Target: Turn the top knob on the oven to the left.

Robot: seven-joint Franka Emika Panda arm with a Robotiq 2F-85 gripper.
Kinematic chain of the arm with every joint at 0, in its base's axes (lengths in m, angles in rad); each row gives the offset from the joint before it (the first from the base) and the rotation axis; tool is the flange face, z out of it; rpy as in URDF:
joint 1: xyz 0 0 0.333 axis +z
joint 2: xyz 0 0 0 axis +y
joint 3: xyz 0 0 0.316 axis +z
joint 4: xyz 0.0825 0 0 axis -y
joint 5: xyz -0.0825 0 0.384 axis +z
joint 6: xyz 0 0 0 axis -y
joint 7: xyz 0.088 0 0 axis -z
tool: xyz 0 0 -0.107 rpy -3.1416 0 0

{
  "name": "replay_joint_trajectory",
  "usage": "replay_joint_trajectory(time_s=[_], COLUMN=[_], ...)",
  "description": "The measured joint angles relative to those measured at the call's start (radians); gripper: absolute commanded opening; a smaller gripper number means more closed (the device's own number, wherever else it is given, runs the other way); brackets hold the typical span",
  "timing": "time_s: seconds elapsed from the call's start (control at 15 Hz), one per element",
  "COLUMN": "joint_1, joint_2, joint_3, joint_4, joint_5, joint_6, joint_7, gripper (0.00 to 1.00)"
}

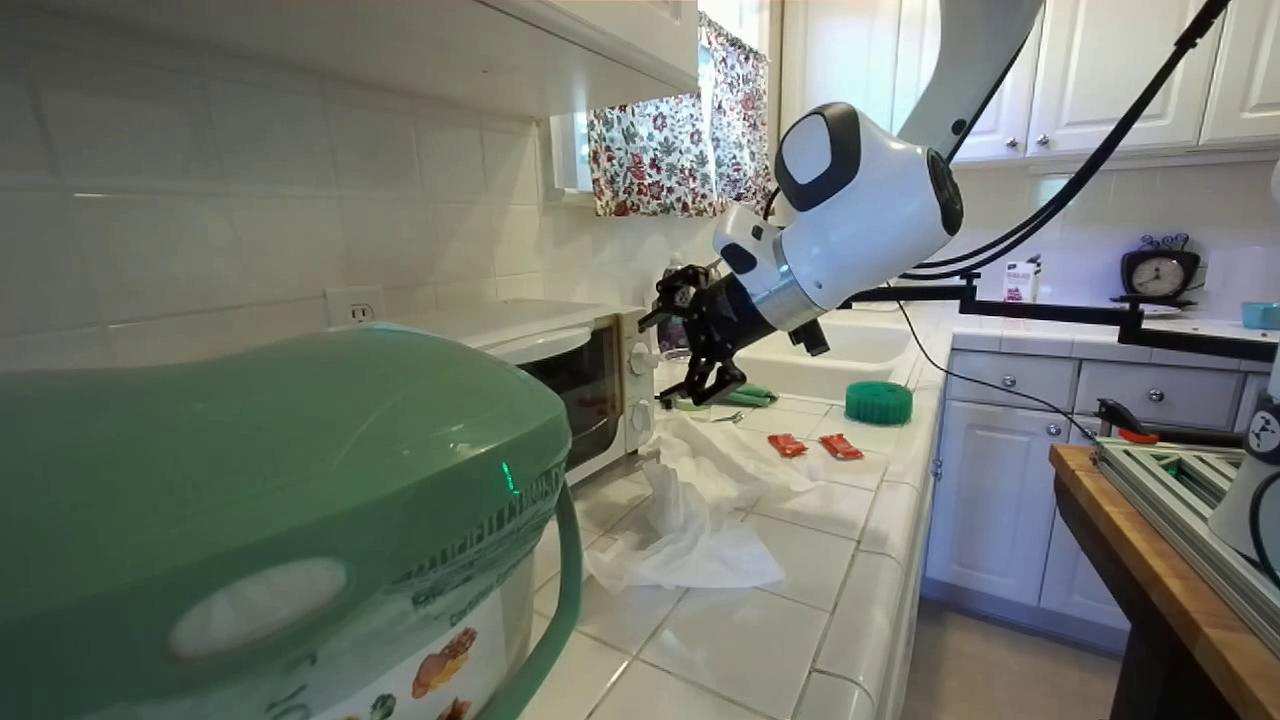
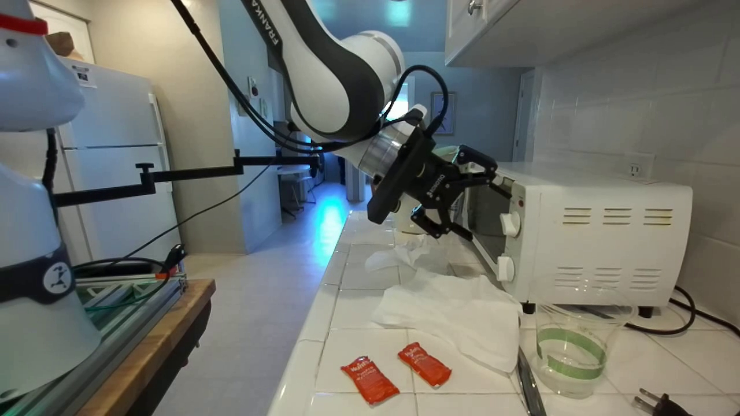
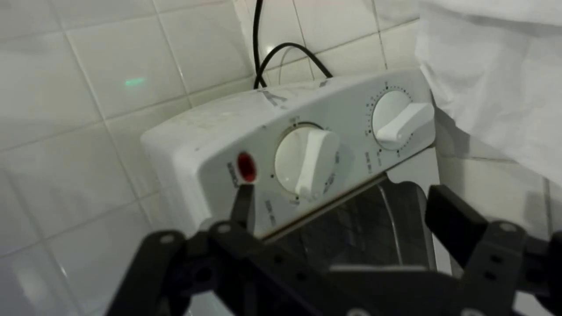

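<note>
The white toaster oven (image 2: 613, 245) stands on the tiled counter against the wall and shows in both exterior views (image 1: 607, 455). Its top knob (image 2: 510, 224), beside a red power light (image 3: 246, 167), shows large in the wrist view (image 3: 292, 160). The knob's grip ridge runs lengthwise, slightly tilted there. The lower knob (image 3: 390, 109) also shows in an exterior view (image 2: 506, 268). My black gripper (image 2: 488, 215) is open and empty in front of the oven's knob side, apart from the top knob. In the wrist view its fingers (image 3: 344, 197) stand wide apart over the oven door.
Crumpled white paper (image 2: 457, 312) lies in front of the oven. Two red packets (image 2: 370, 379), a clear cup (image 2: 572, 352) and a knife (image 2: 529, 384) are nearby on the counter. A large green-lidded container (image 1: 300, 450) stands beyond the oven's far end. A cabinet (image 1: 560, 40) hangs above.
</note>
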Motion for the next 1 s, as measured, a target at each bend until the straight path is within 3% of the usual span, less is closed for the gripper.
replay_joint_trajectory(time_s=[0.33, 0.67, 0.87, 1.0], joint_1=[0.024, 0.041, 0.046, 0.047], joint_2=[0.000, -0.001, -0.001, -0.001], joint_3=[-0.021, -0.022, -0.022, -0.024], joint_4=[-0.016, -0.033, -0.040, -0.042], joint_5=[0.002, 0.002, 0.002, 0.001], joint_6=[-0.049, -0.098, -0.125, -0.136], joint_7=[0.000, 0.003, 0.007, 0.011], gripper=[0.99, 0.54, 0.50, 0.58])
